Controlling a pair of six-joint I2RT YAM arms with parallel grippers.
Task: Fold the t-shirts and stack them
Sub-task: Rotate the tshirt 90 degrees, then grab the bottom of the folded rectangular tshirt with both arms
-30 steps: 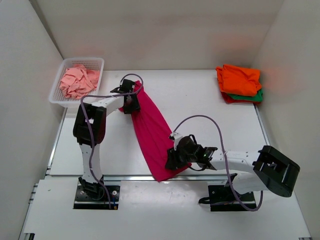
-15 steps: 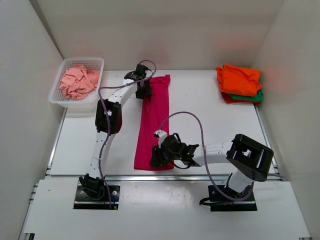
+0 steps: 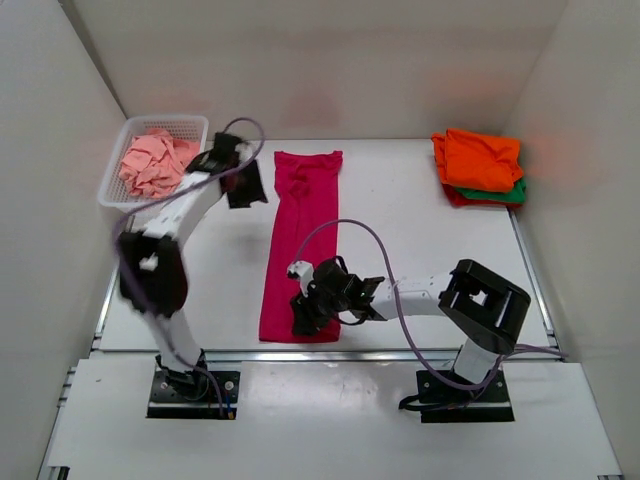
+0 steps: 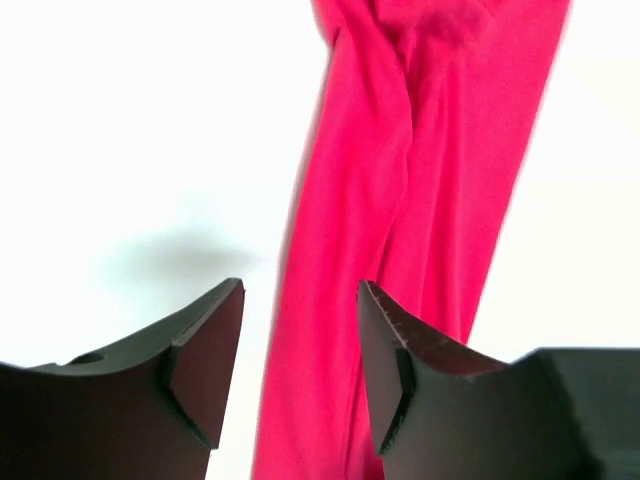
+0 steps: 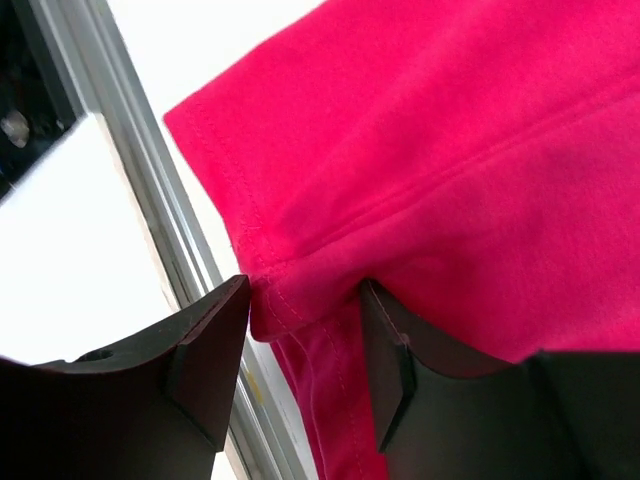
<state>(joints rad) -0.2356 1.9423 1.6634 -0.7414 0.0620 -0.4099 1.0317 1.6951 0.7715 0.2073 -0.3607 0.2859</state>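
A long shirt (image 3: 300, 240) lies in the middle of the table (image 3: 420, 260), from the back to the front edge. A basket (image 3: 112, 192) stands at the back left corner with a crumpled shirt (image 3: 155, 165) in it. A pile of shirts (image 3: 480, 160) sits in the back right corner, well apart from the long shirt. The left gripper (image 3: 246, 188) is between the basket and the long shirt. The right gripper (image 3: 299, 318) is on its front end.
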